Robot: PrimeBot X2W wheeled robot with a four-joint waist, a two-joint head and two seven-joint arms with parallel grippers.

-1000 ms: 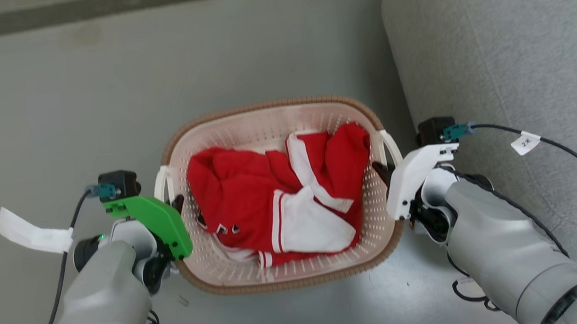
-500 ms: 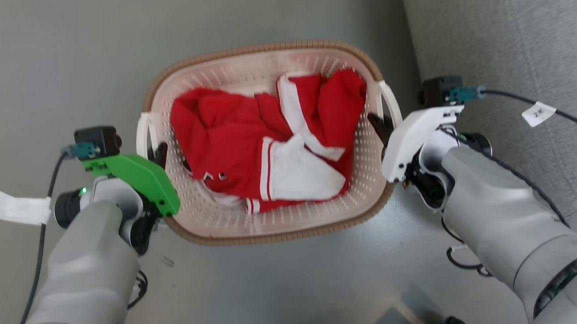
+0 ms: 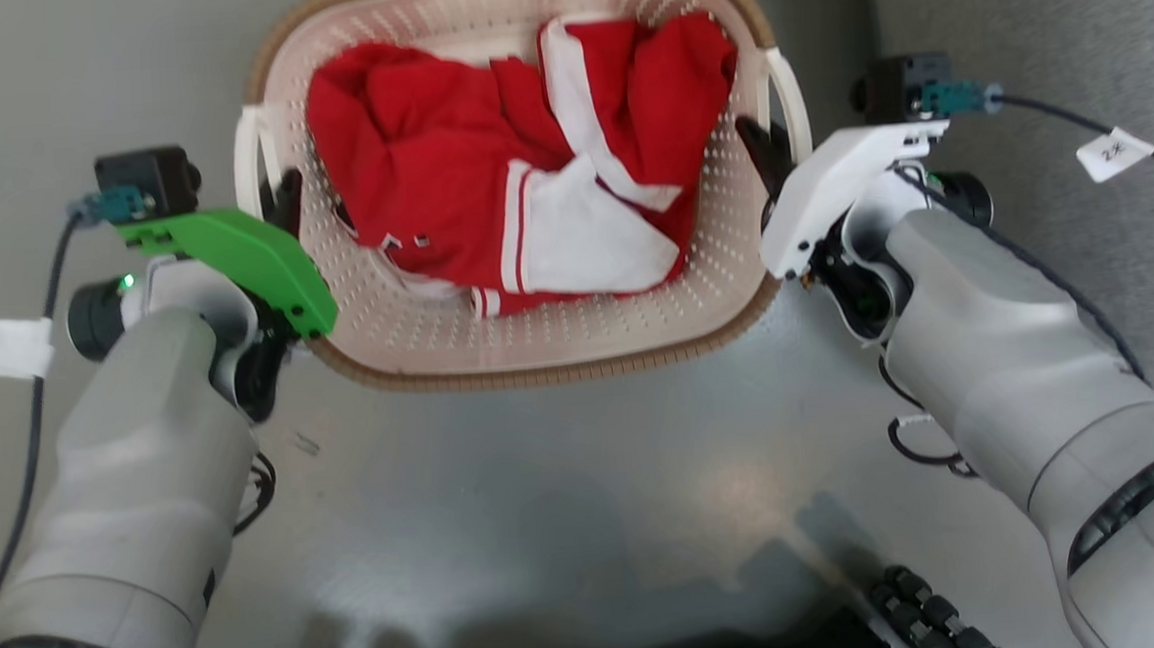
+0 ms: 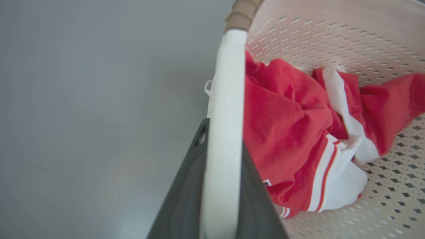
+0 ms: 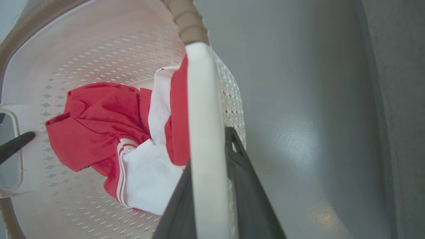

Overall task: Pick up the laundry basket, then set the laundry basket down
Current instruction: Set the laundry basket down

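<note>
Cream-white plastic w/ a brown rim: the laundry basket (image 3: 577,329) is held btw the two tools, and a red-and-white garment (image 3: 487,169) is bunched inside it. The left tool (image 3: 284,194) is clamped on the left handle (image 4: 225,99). In the left wrist view the white bar is pinched btw the dark fingers (image 4: 186,186), one outboard and one inboard beside the cloth. The right tool (image 3: 765,147) is likewise closed on the right handle (image 5: 204,116), w/ one finger seen on ea. side of the bar in the right wrist view.

Progress, as judged: the grasp is done and both handles are secured. Whether the basket is off the floor (image 3: 567,485) can't be told for certain, as its underside is hidden. In both wrist views the floor looks to lie some way beyond the fingertips, so the pick-up is prob. done or nearly so. Left to do: the basket is to be lowered level, seated flat on the floor, and both handles let go. A grey upholstered surface (image 3: 1070,23) sits just outboard of the right tool and is to be kept clear of.
</note>
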